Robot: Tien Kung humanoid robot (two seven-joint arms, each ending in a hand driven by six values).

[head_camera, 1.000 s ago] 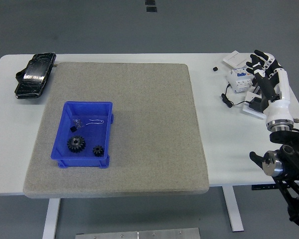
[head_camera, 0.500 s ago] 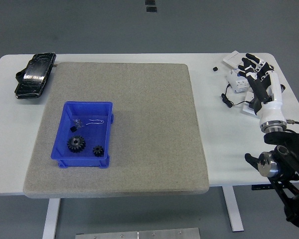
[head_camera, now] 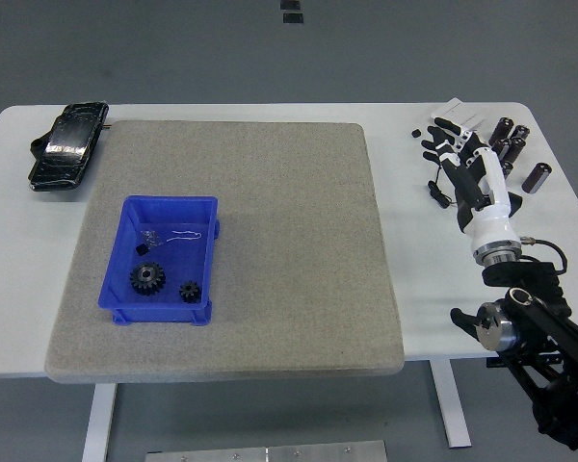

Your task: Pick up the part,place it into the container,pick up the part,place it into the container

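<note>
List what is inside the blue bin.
The blue bin holds a large black gear, a smaller gear, a small black piece and thin wire. Nothing there appears covered.

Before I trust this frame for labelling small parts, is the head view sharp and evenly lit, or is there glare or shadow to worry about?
Head view: even, soft light, no glare on the white table; the gears in the blue bin are crisp, though the bin's small clear bits are hard to make out; the right hand is sharp, fingers spread, without motion blur; only faint shadows beside the grey mat.
</note>
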